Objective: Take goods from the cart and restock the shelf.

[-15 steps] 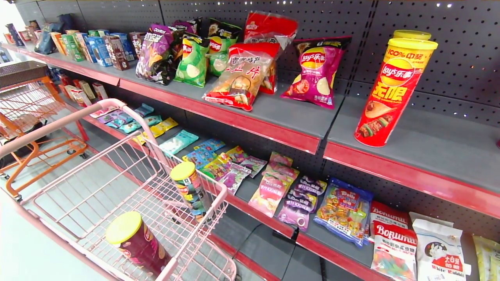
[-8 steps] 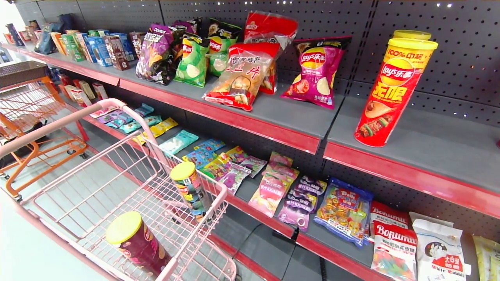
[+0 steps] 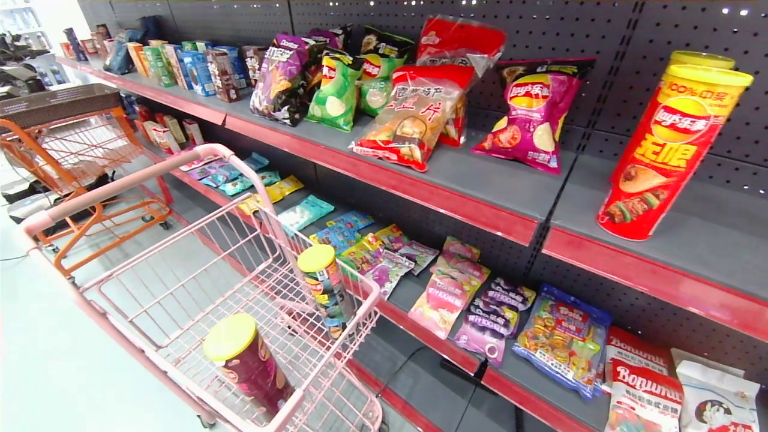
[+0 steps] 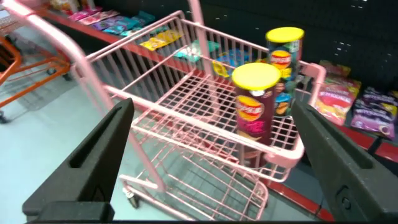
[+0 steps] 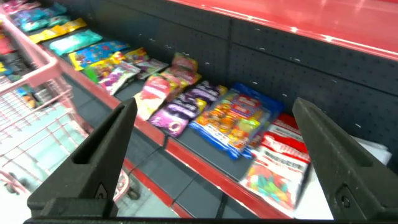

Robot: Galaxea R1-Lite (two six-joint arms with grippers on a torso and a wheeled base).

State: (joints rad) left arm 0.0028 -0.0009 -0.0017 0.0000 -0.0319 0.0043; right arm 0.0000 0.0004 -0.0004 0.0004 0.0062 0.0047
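Note:
A pink cart point(image 3: 120, 187) stands before the shelf and holds two upright chip cans with yellow lids: a maroon can point(image 3: 252, 363) near its front and a multicoloured can point(image 3: 327, 289) at the corner nearest the shelf. My left gripper point(image 4: 211, 168) hangs open above and before the cart point(image 4: 186, 118), apart from the maroon can point(image 4: 255, 109) and the multicoloured can point(image 4: 285, 59). My right gripper point(image 5: 214, 162) is open in front of the lower shelf point(image 5: 186, 155) with its candy bags point(image 5: 236, 121). On the upper shelf point(image 3: 480, 174) stands a tall red can point(image 3: 666, 156) beside chip bags point(image 3: 414, 117).
An orange cart point(image 3: 72, 150) stands farther along the aisle to the left. Boxes point(image 3: 192, 69) line the far end of the upper shelf. Bare grey shelf space lies around the red can. Candy bags point(image 3: 480, 306) cover the lower shelf.
The whole head view has shifted, so the camera moved; cart, cans and shelf goods keep their places relative to one another.

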